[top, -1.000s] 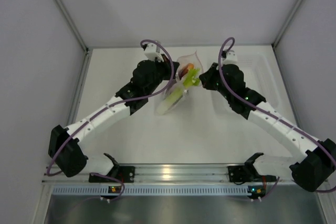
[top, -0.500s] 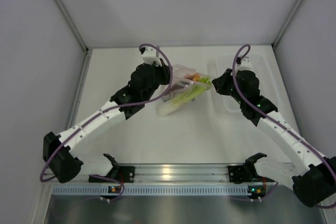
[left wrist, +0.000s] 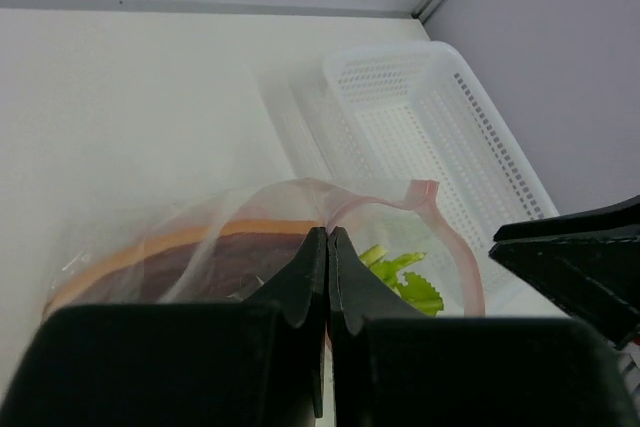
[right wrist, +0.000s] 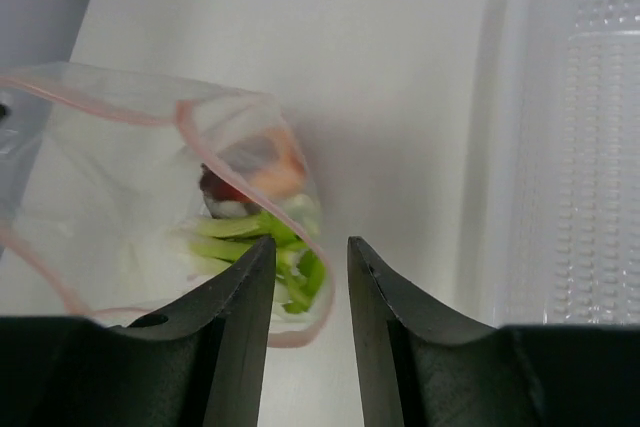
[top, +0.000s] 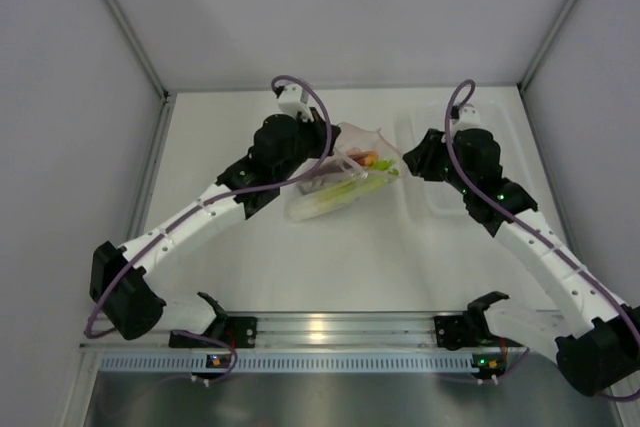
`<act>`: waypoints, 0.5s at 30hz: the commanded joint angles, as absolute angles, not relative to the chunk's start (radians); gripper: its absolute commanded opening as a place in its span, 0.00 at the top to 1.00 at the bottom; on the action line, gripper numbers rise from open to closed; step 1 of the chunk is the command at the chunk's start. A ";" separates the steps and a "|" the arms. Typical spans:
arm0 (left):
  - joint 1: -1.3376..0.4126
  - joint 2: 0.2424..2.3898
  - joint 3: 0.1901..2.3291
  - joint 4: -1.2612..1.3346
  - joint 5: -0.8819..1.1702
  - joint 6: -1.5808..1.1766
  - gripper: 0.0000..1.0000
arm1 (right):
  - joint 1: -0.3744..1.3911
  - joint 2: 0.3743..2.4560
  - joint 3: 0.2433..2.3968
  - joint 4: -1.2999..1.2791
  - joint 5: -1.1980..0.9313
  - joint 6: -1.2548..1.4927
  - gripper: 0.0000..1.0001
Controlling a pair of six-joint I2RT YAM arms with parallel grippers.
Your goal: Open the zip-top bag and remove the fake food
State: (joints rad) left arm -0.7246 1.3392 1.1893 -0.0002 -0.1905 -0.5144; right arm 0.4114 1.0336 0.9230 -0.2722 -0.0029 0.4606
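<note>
From high at the near edge, the top view looks steeply down over the whole desk. Each wrist view peers low and close past its own tips, left pincer and right pincer. Both catch the zip-top bag (from opposing sides) and the tray.

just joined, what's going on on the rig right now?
The left tool is shut on a fold of the zip-top bag, pinching the plastic near its pink zip strip. The right tool sits at the bag's mouth with its jaws apart, clamped on nothing. The mouth gapes open, but the fake food, green stalk plus orange and red pieces, is inside the bag, not yet taken out. A clear tray sits on the right side of the table.
</note>
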 commanded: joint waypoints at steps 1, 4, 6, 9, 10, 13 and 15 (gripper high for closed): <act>-0.730 1.382 1.249 0.067 -0.083 -0.493 1.00 | 0.436 0.982 1.040 -0.330 0.005 0.388 0.64; -0.730 1.430 1.284 0.064 0.059 -0.436 1.00 | 0.457 0.989 1.042 -0.334 -0.105 0.318 0.63; -0.729 1.459 1.305 0.066 0.122 -0.416 1.00 | 0.474 0.991 1.008 -0.304 -0.213 0.281 0.63; -0.729 1.480 1.313 0.066 0.193 -0.417 1.00 | 0.511 0.979 0.898 -0.166 -0.351 0.275 0.62; -0.729 1.483 1.316 0.064 0.205 -0.417 1.00 | 0.520 0.979 0.862 -0.123 -0.366 0.282 0.62; -0.729 1.496 1.315 0.063 0.262 -0.422 1.00 | 0.566 1.002 0.769 0.018 -0.377 0.296 0.61; -0.729 1.499 1.319 0.060 0.313 -0.417 1.00 | 0.595 1.017 0.720 0.098 -0.335 0.295 0.59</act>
